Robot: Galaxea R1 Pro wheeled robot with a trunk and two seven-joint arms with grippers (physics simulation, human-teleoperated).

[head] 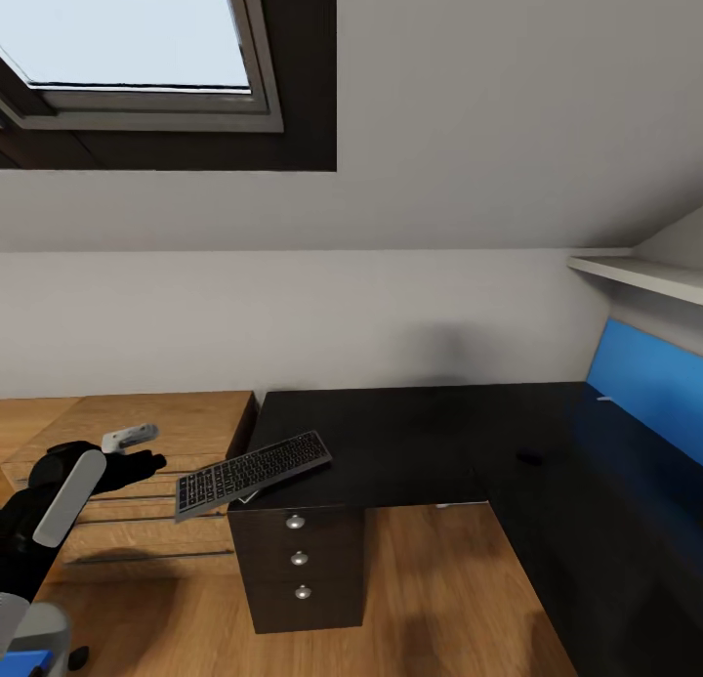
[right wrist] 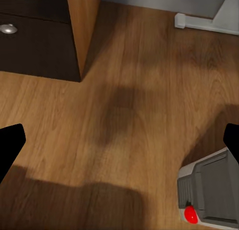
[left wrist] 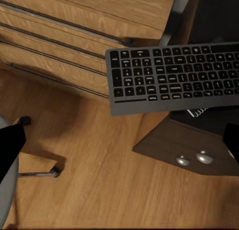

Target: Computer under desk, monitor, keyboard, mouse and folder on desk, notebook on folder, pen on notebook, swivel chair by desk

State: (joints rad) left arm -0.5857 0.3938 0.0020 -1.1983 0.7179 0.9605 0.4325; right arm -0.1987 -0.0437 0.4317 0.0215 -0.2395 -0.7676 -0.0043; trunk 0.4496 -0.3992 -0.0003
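The black keyboard lies at the left corner of the black-topped desk, about half of it hanging over the edge. My left gripper hovers just left of it, open and holding nothing. In the left wrist view the keyboard lies beyond my open gripper, and a spiral-bound corner, perhaps the notebook, peeks from under it. A small dark mouse rests on the desk to the right. My right gripper is open above the floor. A grey box with a red dot stands there; whether it is the computer or the monitor I cannot tell.
A light wooden drawer cabinet stands against the desk's left side. The black drawer pedestal sits under the keyboard corner. A chrome leg on black casters stands on the wooden floor. The blue back panel lines the right wing, under a white shelf.
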